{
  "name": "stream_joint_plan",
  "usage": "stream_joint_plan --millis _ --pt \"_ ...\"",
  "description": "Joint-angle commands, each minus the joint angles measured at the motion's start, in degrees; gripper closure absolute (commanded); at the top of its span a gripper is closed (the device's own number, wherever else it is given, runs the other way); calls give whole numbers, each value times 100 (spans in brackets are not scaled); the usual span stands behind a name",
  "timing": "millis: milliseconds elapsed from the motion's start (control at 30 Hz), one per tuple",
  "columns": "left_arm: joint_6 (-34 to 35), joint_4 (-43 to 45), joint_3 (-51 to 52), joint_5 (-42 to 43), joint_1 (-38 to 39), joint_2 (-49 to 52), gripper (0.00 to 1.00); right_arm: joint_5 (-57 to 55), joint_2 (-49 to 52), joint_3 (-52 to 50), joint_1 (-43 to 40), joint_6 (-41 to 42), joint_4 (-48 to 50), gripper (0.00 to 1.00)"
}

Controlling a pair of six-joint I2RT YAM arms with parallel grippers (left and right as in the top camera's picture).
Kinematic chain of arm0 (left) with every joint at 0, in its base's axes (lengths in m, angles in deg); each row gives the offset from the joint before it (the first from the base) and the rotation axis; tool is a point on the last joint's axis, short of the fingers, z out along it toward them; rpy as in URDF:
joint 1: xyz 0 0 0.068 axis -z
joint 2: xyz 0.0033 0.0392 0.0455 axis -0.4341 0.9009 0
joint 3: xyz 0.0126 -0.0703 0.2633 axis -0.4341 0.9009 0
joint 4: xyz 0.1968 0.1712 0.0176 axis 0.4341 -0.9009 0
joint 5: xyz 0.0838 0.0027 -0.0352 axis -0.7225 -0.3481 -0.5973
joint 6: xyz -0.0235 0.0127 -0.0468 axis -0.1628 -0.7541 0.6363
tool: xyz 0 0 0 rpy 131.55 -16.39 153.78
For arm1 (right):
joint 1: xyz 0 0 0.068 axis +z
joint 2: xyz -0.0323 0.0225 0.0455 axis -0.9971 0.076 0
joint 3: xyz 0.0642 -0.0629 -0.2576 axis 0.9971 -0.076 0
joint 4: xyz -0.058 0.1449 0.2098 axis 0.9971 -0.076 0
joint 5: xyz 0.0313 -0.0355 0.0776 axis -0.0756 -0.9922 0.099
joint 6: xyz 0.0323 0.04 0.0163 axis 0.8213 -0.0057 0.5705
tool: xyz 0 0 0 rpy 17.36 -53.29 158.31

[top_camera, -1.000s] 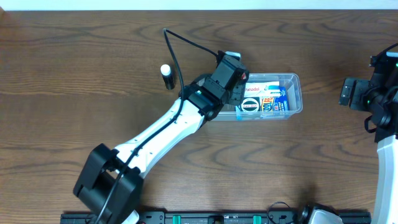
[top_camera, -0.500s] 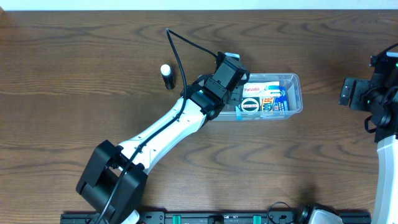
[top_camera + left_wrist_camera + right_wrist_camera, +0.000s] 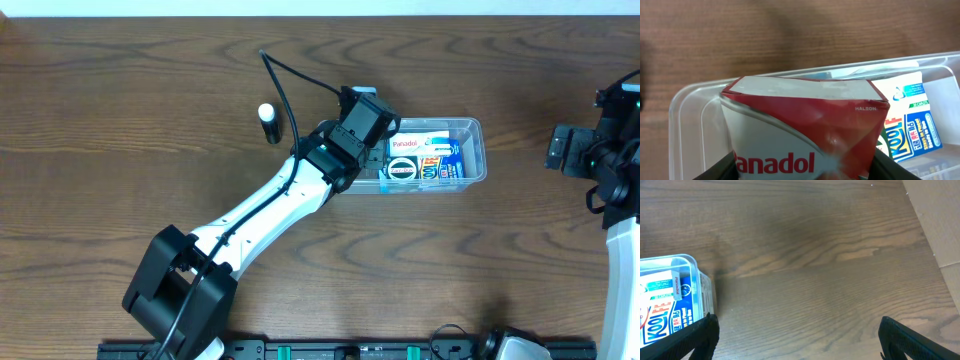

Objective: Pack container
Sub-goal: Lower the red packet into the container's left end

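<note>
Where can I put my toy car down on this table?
Bare wood lies left of the small black white-capped tube, between the clear plastic container and the right arm, and in front of the container. Crowded: inside the container, where the left arm holds a red Panadol box.

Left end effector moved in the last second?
Yes, slightly: in the overhead view the left end effector shifted left, away from the container's right wall.
</note>
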Motion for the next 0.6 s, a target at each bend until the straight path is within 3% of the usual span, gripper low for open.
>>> stream_joint_plan --millis 0,567 --pt "568 -39 -33 -160 13 125 42 4 -9 44 -48 61 -7 1" --pt "833 15 -35 -155 13 914 41 4 -9 44 -48 61 -7 1"
